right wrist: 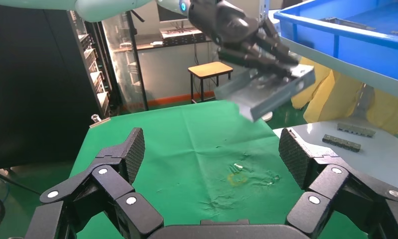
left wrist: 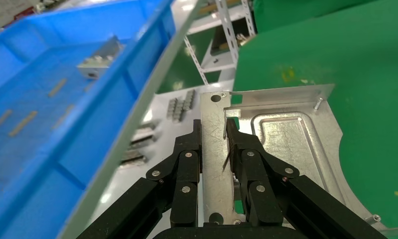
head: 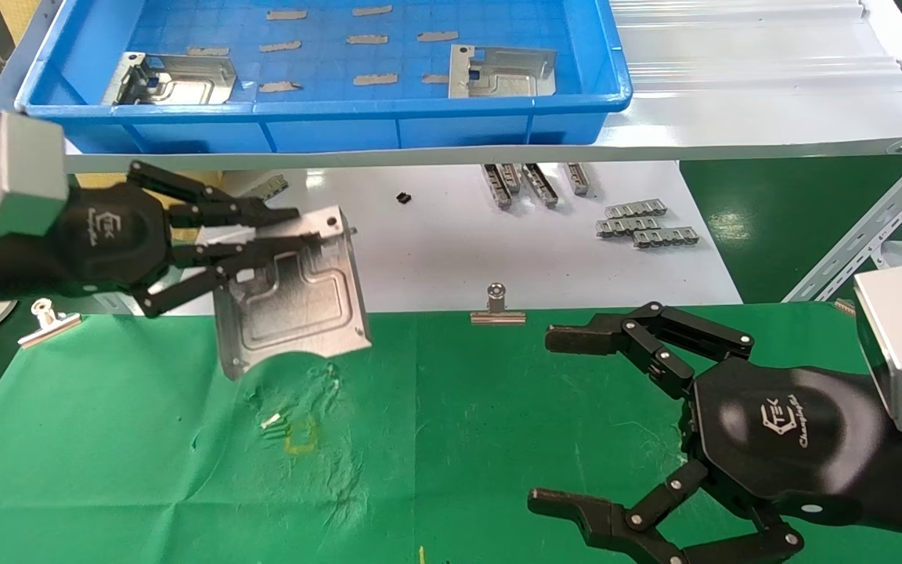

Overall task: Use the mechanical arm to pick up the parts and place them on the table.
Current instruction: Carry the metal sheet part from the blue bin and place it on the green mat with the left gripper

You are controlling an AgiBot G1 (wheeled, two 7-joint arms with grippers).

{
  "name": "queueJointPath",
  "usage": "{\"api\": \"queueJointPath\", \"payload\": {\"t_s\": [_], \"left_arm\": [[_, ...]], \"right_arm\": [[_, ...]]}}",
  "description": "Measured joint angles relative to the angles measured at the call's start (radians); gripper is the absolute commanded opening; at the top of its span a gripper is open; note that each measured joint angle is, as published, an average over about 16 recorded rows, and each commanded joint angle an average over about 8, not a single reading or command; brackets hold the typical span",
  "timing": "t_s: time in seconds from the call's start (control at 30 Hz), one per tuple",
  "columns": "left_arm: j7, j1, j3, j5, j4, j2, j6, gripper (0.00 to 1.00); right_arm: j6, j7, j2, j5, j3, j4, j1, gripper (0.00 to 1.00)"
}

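Head view shows my left claw (head: 263,243) clamped on one edge of a silver part (head: 294,294), which hangs forward of the fingertips, tilted, above the green table (head: 146,439) directly beneath, while my right claw (head: 568,423) idles wide open, well apart.

My left pincer (head: 263,243) is glossy black plastic, clamped on a shiny embossed sheet-metal part (head: 294,294). Wrinkled matt green cloth covers my worktop (head: 146,439). At twelve o'clock, the blue tray (head: 420,129) looks like smooth plastic.

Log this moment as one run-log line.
left gripper: shut on part, held above green table | right gripper: open, idle over table | two parts left in blue tray
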Motion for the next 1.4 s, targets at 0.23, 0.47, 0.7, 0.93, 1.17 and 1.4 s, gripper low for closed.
{"api": "queueJointPath", "payload": {"t_s": [0.23,0.47,0.7,0.93,1.17,1.4], "left_arm": [[0.108,0.016,0.075,0.036,0.032,0.031,-0.012,0.0],[0.24,0.018,0.132,0.09,0.095,0.086,-0.019,0.0],[0.35,0.015,0.164,0.118,0.174,0.14,-0.02,0.0],[0.417,0.012,0.189,0.138,0.261,0.188,-0.029,0.0],[0.466,0.009,0.212,0.166,0.346,0.228,-0.067,0.0],[0.506,0.009,0.228,0.191,0.416,0.254,-0.126,0.43]], "right_arm": [[0.0,0.0,0.0,0.0,0.0,0.0,0.0,1.0],[0.0,0.0,0.0,0.0,0.0,0.0,0.0,1.0],[0.0,0.0,0.0,0.0,0.0,0.0,0.0,1.0],[0.0,0.0,0.0,0.0,0.0,0.0,0.0,1.0],[0.0,0.0,0.0,0.0,0.0,0.0,0.0,1.0],[0.0,0.0,0.0,0.0,0.0,0.0,0.0,1.0]]}}
